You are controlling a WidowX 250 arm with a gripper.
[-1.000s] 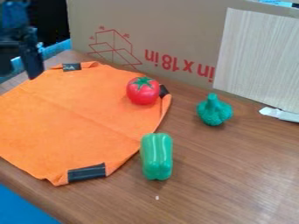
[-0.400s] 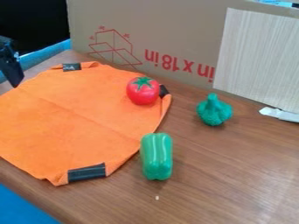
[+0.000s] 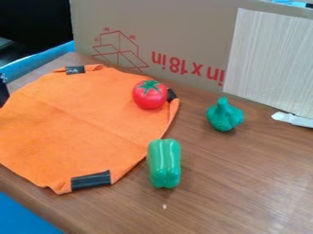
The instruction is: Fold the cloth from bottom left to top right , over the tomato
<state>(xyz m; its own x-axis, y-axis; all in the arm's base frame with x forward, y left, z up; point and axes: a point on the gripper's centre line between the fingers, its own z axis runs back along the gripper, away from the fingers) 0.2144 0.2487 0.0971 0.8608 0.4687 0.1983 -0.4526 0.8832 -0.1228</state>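
Brown wooden table [image 3: 245, 183]: runs out of my camera at the right and bottom; its back part is hidden behind the cardboard.
Tan cardboard sheet [image 3: 183, 27]: stands upright at the back, cut off along most of its top, its right part covered by the panel.
Orange fabric cloth [image 3: 79, 114]: spread out unfolded, under the tomato; I lose its left side at the edge, so I can't see that part.
Pale wood-grain panel [image 3: 269, 55]: leans or stands against the cardboard, I can't say which; cut off at the right.
Glossy green plastic bell pepper [image 3: 164, 163]: just beside the cloth's right edge; I can't make out whether they touch.
Dark green toy broccoli [image 3: 224, 115]: on the table, right of the tomato.
Shiny red toy tomato [image 3: 148, 98]: on the cloth near its right corner, green top up, partly hiding a black patch [image 3: 172, 95].
Black two-finger gripper [image 3: 3, 94]: a sliver at my left edge, pointing down by the cloth's upper left border, mostly cut off. I can't tell whether it is spread or pressed together.
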